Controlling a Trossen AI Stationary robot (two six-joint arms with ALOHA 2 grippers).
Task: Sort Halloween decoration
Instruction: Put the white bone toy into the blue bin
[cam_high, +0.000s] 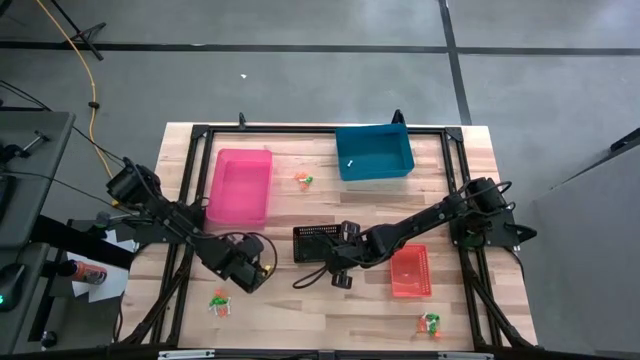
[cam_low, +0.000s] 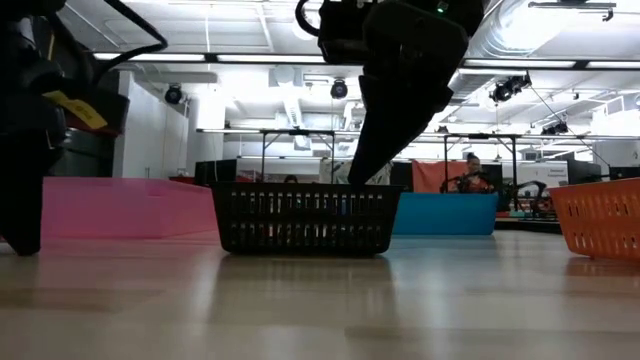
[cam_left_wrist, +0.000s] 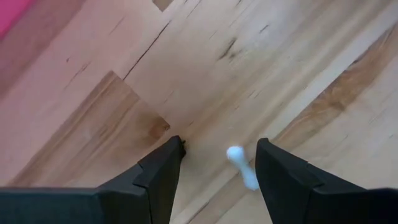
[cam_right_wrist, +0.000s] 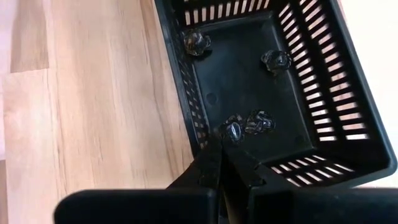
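Near the table's (cam_high: 300, 300) middle, left gripper (cam_left_wrist: 217, 168) hangs open around a white trinket (cam_left_wrist: 242, 168); right gripper (cam_right_wrist: 224, 158) sits closed, empty, over the black bin (cam_right_wrist: 348, 112).

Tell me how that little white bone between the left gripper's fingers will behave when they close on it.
The white bone looks hard and very light, so it probably won't bend. It lies off-centre between the open left gripper fingers, nearer one, so it may skid or pivot on the smooth wooden table.

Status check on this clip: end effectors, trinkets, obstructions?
Left end effector open, straddling white trinket on the table. Right end effector shut over black bin. Nothing blocking.
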